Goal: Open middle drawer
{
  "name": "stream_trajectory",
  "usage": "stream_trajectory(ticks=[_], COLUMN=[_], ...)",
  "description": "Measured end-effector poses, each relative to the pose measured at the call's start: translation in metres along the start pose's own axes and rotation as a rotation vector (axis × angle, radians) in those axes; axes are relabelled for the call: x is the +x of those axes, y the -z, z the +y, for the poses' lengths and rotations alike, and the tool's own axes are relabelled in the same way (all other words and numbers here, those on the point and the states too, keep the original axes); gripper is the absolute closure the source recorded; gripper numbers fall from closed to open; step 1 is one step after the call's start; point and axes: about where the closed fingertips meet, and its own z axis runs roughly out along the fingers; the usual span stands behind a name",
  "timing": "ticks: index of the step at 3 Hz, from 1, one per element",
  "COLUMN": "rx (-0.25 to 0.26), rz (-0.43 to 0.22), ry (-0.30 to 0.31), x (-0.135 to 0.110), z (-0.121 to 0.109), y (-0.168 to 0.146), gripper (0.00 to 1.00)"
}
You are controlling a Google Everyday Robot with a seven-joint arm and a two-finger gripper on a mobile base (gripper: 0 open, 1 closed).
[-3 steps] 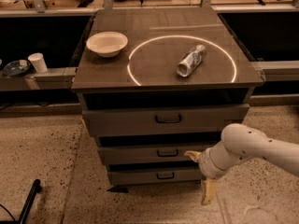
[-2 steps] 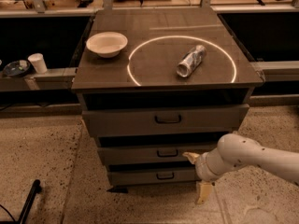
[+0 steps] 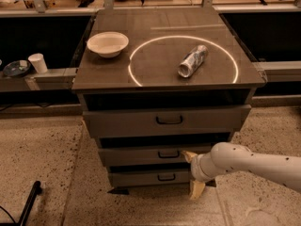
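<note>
Our gripper (image 3: 190, 174) has slid left toward the middle drawer (image 3: 136, 156); its 2 fingers (image 3: 187, 155) are spread, just beside the black handle (image 3: 168, 154); we think grabbing comes next

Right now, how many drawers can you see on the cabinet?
3, stacked: top drawer under the tabletop, middle drawer below it, bottom drawer nearest the floor. None seem hidden. The gripper sits open at the middle drawer's right side.

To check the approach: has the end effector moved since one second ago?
Yes. The open end effector has shifted left, closer to the black handle on the middle drawer.
</note>
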Motion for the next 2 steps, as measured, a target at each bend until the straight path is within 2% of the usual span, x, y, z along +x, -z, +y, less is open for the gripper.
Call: stream_trajectory(ticks=[2], rx=[0.034], rz=[-0.021], ry=[-0.018], x=[0.01], z=[-0.036], y=[-0.009], gripper=[0.0])
